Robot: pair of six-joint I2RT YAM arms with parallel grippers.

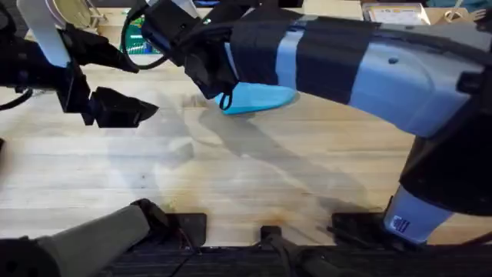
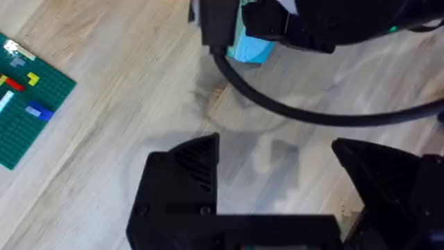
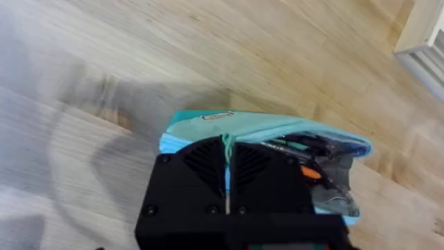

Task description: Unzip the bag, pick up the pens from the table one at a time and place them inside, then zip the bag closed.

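The light blue bag [image 1: 265,98] lies on the table [image 1: 254,169] at the back middle. In the right wrist view the bag [image 3: 201,128] gapes open at one end, with dark pens [image 3: 305,147] and an orange bit inside. My right gripper [image 3: 227,149] is shut on a thin teal zip pull at the bag's top edge. From overhead, the right gripper [image 1: 219,91] sits at the bag's left end. My left gripper [image 1: 131,108] hovers to the left of the bag, open and holding nothing [image 2: 274,153]. The right arm hides most of the bag [image 2: 250,48] in the left wrist view.
A green brick baseplate [image 2: 28,97] with a few coloured bricks lies at the back left [image 1: 138,38]. The right arm's black cable [image 2: 277,104] loops over the table near the bag. Boxes stand along the far edge [image 1: 396,11].
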